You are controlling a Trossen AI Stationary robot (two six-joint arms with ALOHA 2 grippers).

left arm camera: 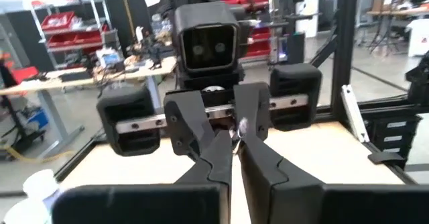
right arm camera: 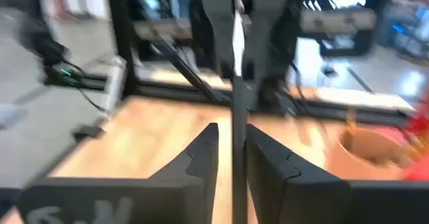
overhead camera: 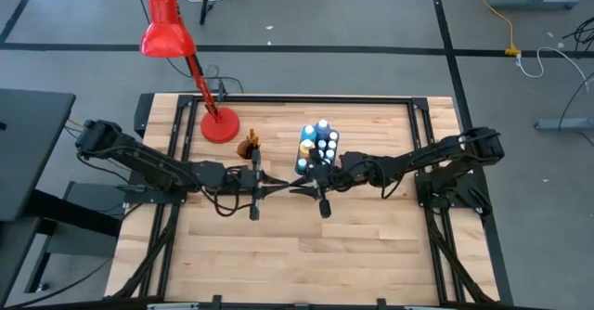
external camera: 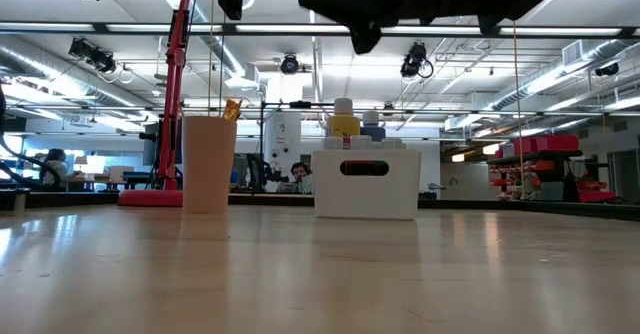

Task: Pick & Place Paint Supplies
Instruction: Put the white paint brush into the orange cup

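Student: Dark fingers (left arm camera: 218, 160) fill the foreground of the left wrist view. How do they stand?

Tutor: They belong to the left gripper (left arm camera: 234, 143) and are pressed almost together. Only a thin sliver shows between the tips, and I judge it to be the end of the brush (right arm camera: 238, 110).

Student: And the right gripper (right arm camera: 232, 143)?

Tutor: Its fingers flank the same thin dark handle, slightly parted, with a narrow gap showing on one side. I judge this a loose hold at most.

Student: Where is the brush, then?

Tutor: It is above mid-table, between the two grippers, which face each other nose to nose in the high view. Its long axis runs along the line joining them, straight across the table from arm to arm and roughly level. Each claw has one end.

Student: Which relation decides the coming move?

Tutor: The tan cup (overhead camera: 249, 147), which has brush handles sticking out of it, stands just behind the left gripper (overhead camera: 264, 187). The white bin (external camera: 365, 184) of paint bottles (overhead camera: 318, 143) stands just behind the right gripper (overhead camera: 311, 187). The left arm is therefore nearer the cup. The brush now lies level, so it probably has to be tipped upright before it goes in.
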